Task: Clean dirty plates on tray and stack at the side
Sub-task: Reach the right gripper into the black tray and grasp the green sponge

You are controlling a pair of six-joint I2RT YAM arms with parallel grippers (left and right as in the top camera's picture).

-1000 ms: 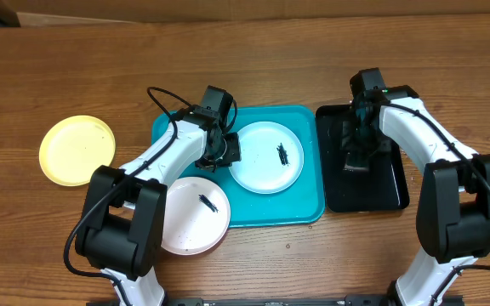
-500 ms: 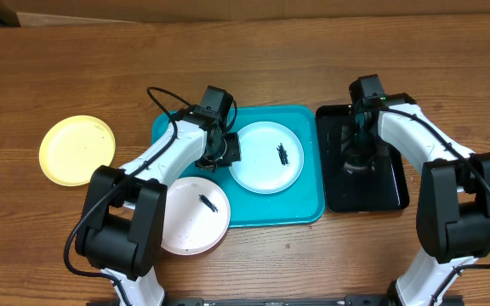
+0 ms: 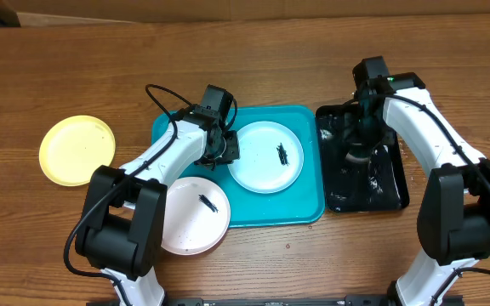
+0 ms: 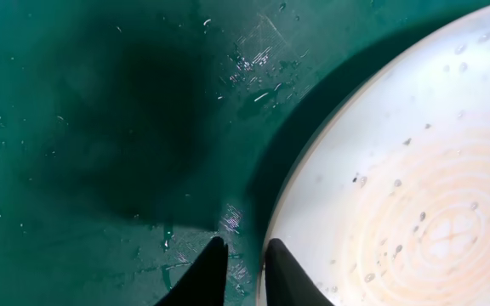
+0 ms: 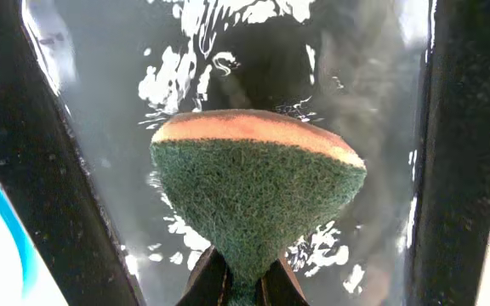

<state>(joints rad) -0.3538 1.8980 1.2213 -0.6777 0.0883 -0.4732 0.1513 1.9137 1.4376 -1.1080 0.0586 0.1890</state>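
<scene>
The turquoise tray (image 3: pixel 300 208) holds the light cyan plate (image 3: pixel 258 170), which has a dark smear. My left gripper (image 3: pixel 222 153) is closing on this plate's left rim. In the left wrist view the fingers (image 4: pixel 247 274) straddle the rim of the plate (image 4: pixel 415 187) over the wet tray (image 4: pixel 100 127). The white plate (image 3: pixel 185 223), also smeared, lies at the tray's lower left corner. The yellow-green plate (image 3: pixel 76 150) lies on the table at far left. My right gripper (image 3: pixel 360 155) is shut on a green-and-yellow sponge (image 5: pixel 258 178), pinched between its fingers (image 5: pixel 243 285).
A glossy black tray (image 3: pixel 394 191) with water in it stands right of the turquoise tray; the sponge hangs over its wet floor (image 5: pixel 100 102). Cardboard runs along the table's far edge (image 3: pixel 228 8).
My right gripper has shifted slightly toward the back with the sponge, and the water in the black tray now shows bright ripples. The left arm and the plates have not moved.
</scene>
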